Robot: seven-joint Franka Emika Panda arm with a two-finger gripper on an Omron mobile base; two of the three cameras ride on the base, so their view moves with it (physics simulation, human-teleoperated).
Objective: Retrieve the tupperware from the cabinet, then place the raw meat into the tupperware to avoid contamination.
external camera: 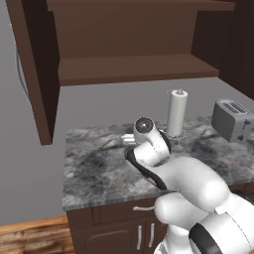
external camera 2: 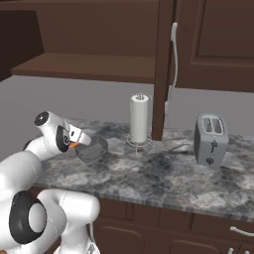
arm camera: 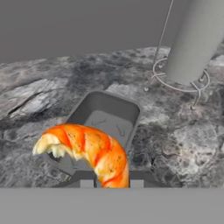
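The raw meat [arm camera: 87, 151], a curled orange shrimp with a pale inner edge, hangs close to the hand camera with my gripper [arm camera: 111, 183] shut on it. Just beyond and below it the grey tupperware [arm camera: 109, 114] stands open and empty on the marbled counter. From the right base view, the gripper [external camera 2: 77, 141] hovers at the near left rim of the tupperware [external camera 2: 95, 149], an orange bit of the raw meat [external camera 2: 73, 145] showing at its tips. The cabinet [external camera: 134, 67] above stands open, its dark shelves bare.
A paper towel roll [external camera 2: 140, 119] on a wire stand rises just behind and to the right of the tub. A silver toaster [external camera 2: 212, 139] sits farther right on the counter [external camera 2: 163, 173]. The open cabinet door [external camera: 34, 74] juts out over the counter's left end.
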